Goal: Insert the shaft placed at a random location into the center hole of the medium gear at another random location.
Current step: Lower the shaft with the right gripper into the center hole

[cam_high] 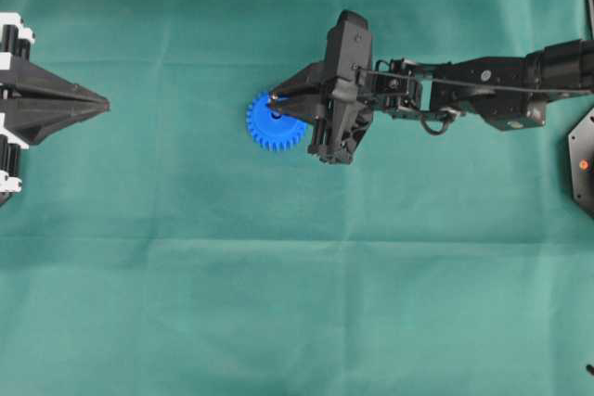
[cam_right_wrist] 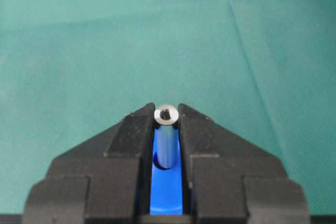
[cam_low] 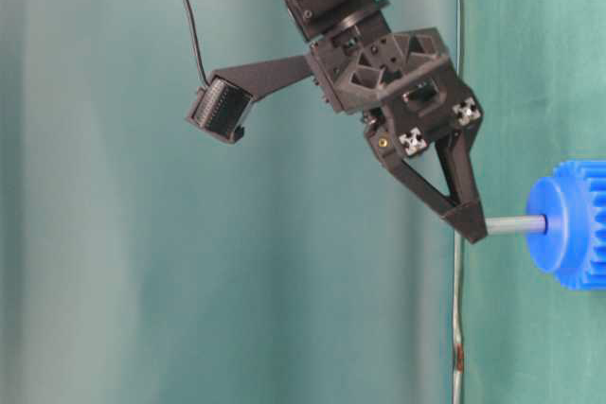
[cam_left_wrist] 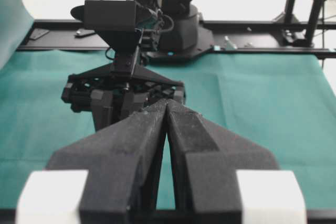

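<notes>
While clamping the shaft (cam_right_wrist: pixel 166 136), the right hand (cam_high: pixel 276 99) hides part of the medium gear.

The green cloth (cam_high: pixel 186 275) is lit evenly and softly in the overhead view; only a faint shadow is cast under the right arm (cam_high: pixel 483 90). The table-level view is rendered hazy on its left half, with the backdrop out of focus. In the left wrist view, the background beyond the cloth is overexposed to near white, and the left gripper (cam_left_wrist: pixel 167 109) is blurred at close range. In the right wrist view, a bright glint is seen on the shaft (cam_right_wrist: pixel 166 135); the nearest fingertips (cam_right_wrist: pixel 131 135) are soft.
</notes>
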Robot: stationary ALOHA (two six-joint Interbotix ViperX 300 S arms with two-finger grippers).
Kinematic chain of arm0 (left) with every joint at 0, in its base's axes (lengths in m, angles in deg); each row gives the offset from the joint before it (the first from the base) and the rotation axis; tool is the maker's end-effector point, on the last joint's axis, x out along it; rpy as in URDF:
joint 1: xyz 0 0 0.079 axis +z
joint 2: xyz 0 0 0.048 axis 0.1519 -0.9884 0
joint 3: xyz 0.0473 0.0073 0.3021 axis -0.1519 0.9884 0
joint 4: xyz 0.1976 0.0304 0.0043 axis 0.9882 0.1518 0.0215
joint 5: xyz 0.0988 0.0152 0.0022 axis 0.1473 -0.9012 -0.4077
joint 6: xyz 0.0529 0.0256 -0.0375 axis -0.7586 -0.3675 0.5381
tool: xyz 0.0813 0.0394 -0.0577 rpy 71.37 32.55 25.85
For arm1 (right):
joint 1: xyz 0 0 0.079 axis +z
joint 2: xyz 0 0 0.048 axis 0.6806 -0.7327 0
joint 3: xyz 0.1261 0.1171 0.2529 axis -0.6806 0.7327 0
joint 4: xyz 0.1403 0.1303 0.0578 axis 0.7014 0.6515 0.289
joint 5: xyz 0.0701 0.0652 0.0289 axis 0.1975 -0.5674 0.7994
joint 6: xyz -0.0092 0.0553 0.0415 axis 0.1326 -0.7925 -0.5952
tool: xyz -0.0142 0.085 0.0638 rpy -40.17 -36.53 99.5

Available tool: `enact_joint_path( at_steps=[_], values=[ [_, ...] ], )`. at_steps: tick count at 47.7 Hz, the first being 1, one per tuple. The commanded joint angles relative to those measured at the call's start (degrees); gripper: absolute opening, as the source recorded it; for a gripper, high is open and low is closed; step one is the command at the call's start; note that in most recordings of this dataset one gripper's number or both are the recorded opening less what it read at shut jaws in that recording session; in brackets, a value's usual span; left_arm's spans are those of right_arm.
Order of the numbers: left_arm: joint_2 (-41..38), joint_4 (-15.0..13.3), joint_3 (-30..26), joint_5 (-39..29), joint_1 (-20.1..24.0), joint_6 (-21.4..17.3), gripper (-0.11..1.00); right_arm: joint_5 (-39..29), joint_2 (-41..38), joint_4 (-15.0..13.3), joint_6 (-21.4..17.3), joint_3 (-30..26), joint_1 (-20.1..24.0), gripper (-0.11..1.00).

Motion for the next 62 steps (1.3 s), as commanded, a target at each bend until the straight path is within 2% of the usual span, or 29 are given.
enact_joint_path(
  at_steps=[1, 62],
  values=[
    [-0.44, 0.09, -1.32, 0.26, 0.09, 0.09, 0.02, -0.09, 0.0, 0.18, 0.35, -0.53, 0.09, 0.13],
    [-0.44, 0.09, -1.32, -0.97, 0.09, -0.09, 0.02, -0.35, -3.34, 0.26, 0.26, -2.11, 0.09, 0.14]
  ],
)
